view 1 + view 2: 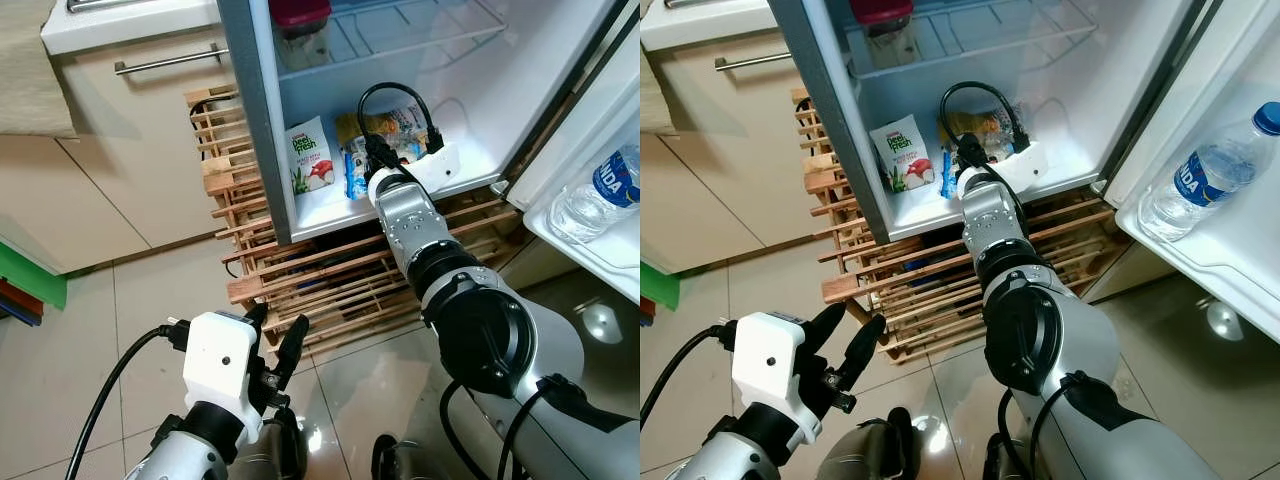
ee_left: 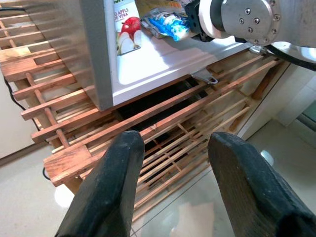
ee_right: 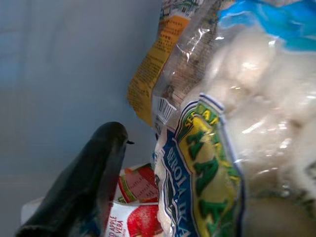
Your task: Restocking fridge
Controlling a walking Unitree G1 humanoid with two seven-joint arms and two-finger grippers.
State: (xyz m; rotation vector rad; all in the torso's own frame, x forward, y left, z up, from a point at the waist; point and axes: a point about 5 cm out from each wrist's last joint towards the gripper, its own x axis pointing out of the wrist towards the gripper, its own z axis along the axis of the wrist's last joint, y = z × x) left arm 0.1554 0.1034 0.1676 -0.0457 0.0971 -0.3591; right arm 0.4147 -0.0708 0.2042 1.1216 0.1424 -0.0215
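My right gripper [image 1: 375,160] is deep in the fridge [image 1: 440,95], its grip state unclear, against the snack bags [image 1: 372,150] at twelve o'clock. Juice carton [image 1: 309,155] is shelved. Left gripper [image 1: 275,345] hangs wide, empty.

Bright, even room light; the white fridge interior [image 1: 440,90] glows almost washed out. Glare spots sit on the glossy beige floor tiles [image 1: 603,322]. The right wrist view looks soft, perhaps too close to focus on the crinkly clear plastic food bag [image 3: 247,128].
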